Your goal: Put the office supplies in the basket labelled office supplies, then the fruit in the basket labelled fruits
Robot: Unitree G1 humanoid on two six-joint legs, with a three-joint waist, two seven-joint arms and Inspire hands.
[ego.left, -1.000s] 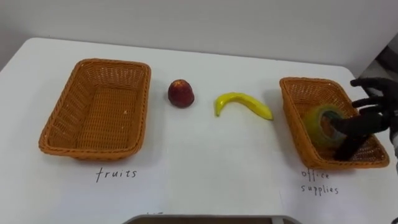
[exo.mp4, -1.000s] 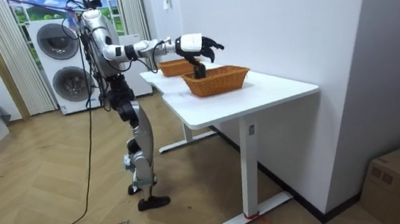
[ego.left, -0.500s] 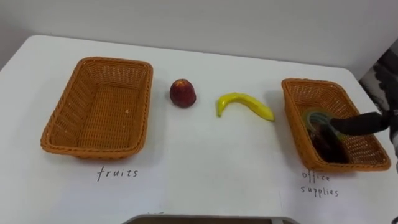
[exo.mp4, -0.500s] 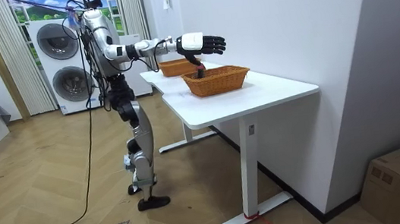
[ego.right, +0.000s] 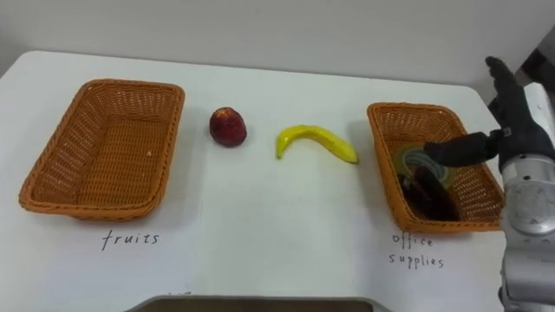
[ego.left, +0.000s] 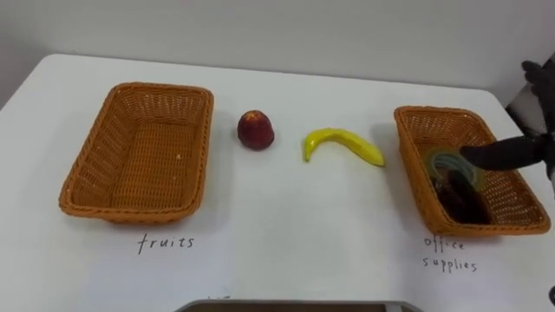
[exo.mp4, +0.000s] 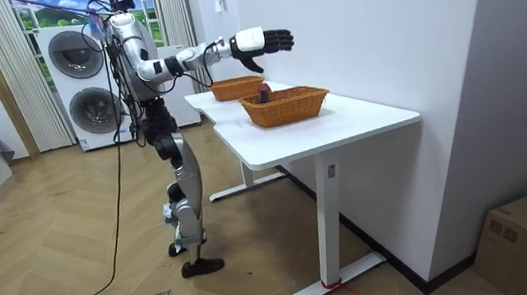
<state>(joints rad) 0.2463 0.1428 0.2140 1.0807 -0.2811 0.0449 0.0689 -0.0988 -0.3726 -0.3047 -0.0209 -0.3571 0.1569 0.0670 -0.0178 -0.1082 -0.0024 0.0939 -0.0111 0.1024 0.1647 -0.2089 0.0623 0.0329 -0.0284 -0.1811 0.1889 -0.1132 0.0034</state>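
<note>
Right hand (ego.right: pixel 523 121) hovers over the office-supplies basket (ego.right: pixel 381 165), fingers spread, thumb out, holding nothing; inside lie a greenish tape roll (ego.right: pixel 406 160) and a dark item (ego.right: pixel 425 198). Banana (ego.right: pixel 314 141) and red apple (ego.right: pixel 227 126) sit on the table (ego.right: pixel 260 234) between the baskets; the fruits basket (ego.right: pixel 48 165) is empty. Risk: reaching for the banana, the hand could clip the basket's rim and shove it, or nudge the banana away. Dark item unidentifiable; thumb overlaps the roll; hand cut off at the view's edge.
</note>
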